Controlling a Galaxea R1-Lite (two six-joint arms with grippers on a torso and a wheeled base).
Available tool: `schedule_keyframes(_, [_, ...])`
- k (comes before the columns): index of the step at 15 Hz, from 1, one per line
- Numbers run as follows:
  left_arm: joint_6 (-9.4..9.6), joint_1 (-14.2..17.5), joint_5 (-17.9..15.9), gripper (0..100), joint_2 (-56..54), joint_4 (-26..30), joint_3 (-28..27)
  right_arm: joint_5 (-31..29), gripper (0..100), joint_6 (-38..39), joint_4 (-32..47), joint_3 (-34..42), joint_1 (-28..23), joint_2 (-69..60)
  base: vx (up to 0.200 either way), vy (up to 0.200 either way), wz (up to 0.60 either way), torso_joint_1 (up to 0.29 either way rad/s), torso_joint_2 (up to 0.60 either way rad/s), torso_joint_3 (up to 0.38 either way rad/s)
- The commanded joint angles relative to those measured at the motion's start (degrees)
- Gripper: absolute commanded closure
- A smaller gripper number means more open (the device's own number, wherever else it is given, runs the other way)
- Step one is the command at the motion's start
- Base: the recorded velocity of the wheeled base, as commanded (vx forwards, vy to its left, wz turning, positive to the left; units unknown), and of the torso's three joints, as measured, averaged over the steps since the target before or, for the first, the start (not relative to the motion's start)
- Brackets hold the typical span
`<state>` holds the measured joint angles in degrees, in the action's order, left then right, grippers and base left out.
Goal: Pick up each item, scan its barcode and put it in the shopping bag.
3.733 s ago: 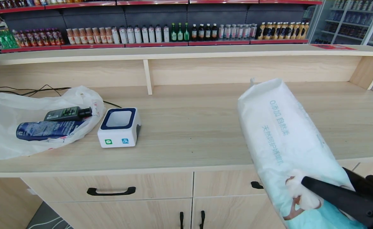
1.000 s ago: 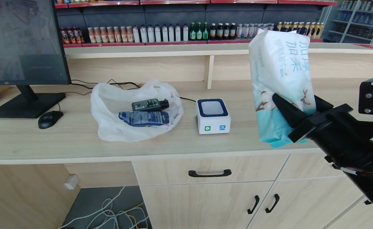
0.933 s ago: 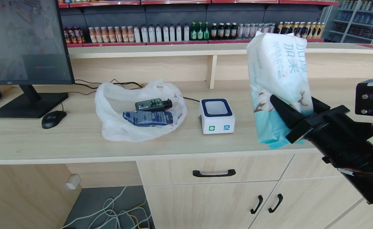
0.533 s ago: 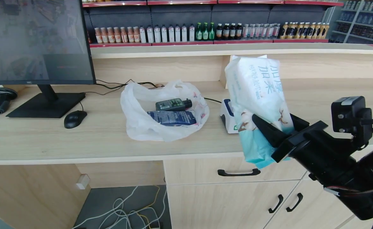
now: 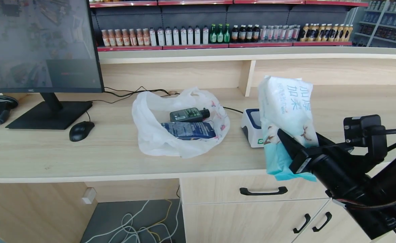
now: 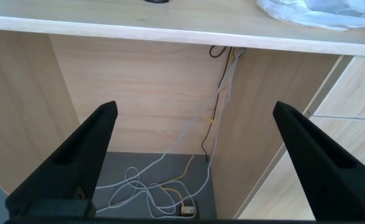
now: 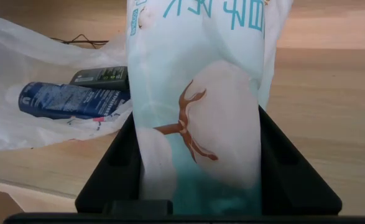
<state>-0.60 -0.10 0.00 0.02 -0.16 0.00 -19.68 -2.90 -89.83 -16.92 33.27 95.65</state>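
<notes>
- Gripping a white-and-teal soft pack [image 5: 285,104] by its lower end, the right gripper [image 5: 301,141] is closing its two black fingers against the pack's sides and holding it roughly upright above the front edge of the wooden counter [image 5: 83,155].
- The pack is hanging just in front of the white, blue-topped scanner [image 5: 251,126] and is hiding that scanner's right part in the head view; whether the two are touching cannot be told.
- The translucent shopping bag [image 5: 150,135] is lying open on the counter just to the left of the scanner, and is holding a dark green bottle [image 5: 188,115] and a blue bottle [image 5: 188,130], which are lying side by side on their sides.
- The left gripper [image 6: 194,109] is hanging at about counter height with its fingers spread wide and nothing between them, and is facing the open space under the counter where loose cables [image 6: 163,186] are trailing across the floor.
- A dark monitor [image 5: 39,44] is standing at the counter's left end, with a black mouse [image 5: 81,131] sitting near its base and a handheld scanner [image 5: 0,108] resting at the far left edge.
</notes>
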Motion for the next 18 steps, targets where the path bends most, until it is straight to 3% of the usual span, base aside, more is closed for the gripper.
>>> schedule_keyframes(1, [-0.02, 0.01, 0.0, 0, -0.02, -0.02, 0.0, -0.1, 100, -0.09, -0.17, 0.57, -0.31, 0.42, 0.0, 0.0, 0.0, 0.0, 0.0, 0.0])
schedule_keyframes(11, [0.16, 0.01, -0.09, 0, -0.02, -0.02, 0.0, 0.25, 100, 0.26, -0.17, -3.21, -0.92, 6.66, 0.0, 0.0, 0.0, 0.0, 0.0, 0.0])
schedule_keyframes(13, [0.16, 0.01, -0.09, 0, -0.02, -0.02, 0.0, 3.15, 100, 0.09, -0.17, -4.26, -0.92, 6.66, 0.0, 0.0, 0.0, 0.0, 0.0, 0.0])
schedule_keyframes(18, [0.16, 0.01, 0.0, 0, -0.02, -0.02, 0.0, 3.86, 100, 0.44, -0.17, -2.85, -0.84, 6.57, 0.0, 0.0, 0.0, 0.0, 0.0, 0.0])
